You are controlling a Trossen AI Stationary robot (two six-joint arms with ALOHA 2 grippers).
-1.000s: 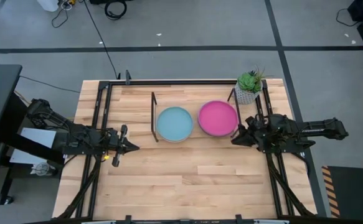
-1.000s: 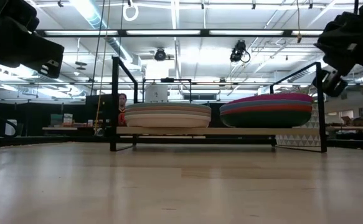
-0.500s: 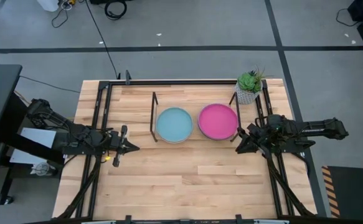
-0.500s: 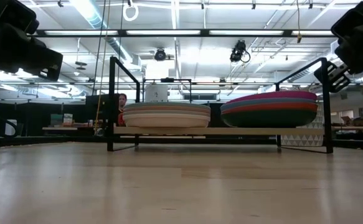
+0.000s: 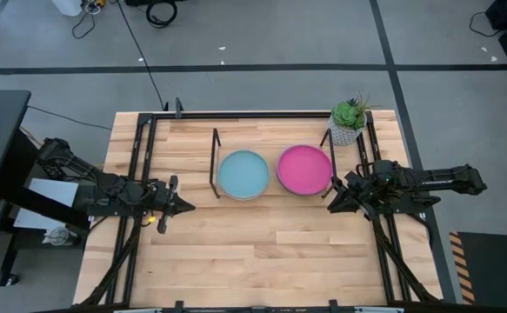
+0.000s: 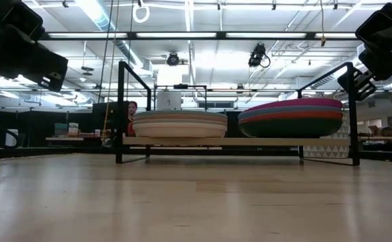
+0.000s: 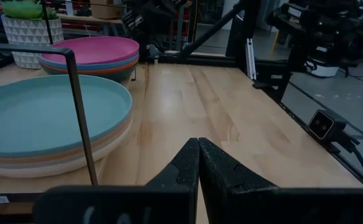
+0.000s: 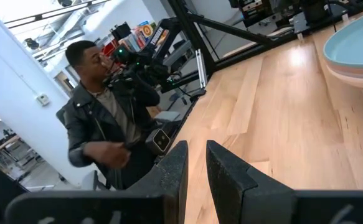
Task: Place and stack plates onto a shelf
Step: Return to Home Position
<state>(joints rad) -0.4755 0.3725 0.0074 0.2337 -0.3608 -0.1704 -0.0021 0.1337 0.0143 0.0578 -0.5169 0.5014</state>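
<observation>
Plates (image 5: 243, 173) stacked in two piles on shelf (image 6: 209, 142); left pincer (image 5: 190, 207) pressed together, right pincer (image 5: 331, 205) slightly spread, both empty, flanking it.

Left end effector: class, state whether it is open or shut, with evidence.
Shut: the left end effector shows its two fingers pressed together, no gap, holding nothing.

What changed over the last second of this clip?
The right gripper drew back a little from the pink plate, empty, with its fingers slightly apart. The shelf seems to have shifted slightly toward the table's near edge, then settled. The left gripper stayed shut at the left, and the light blue plate stayed on top of its stack.
</observation>
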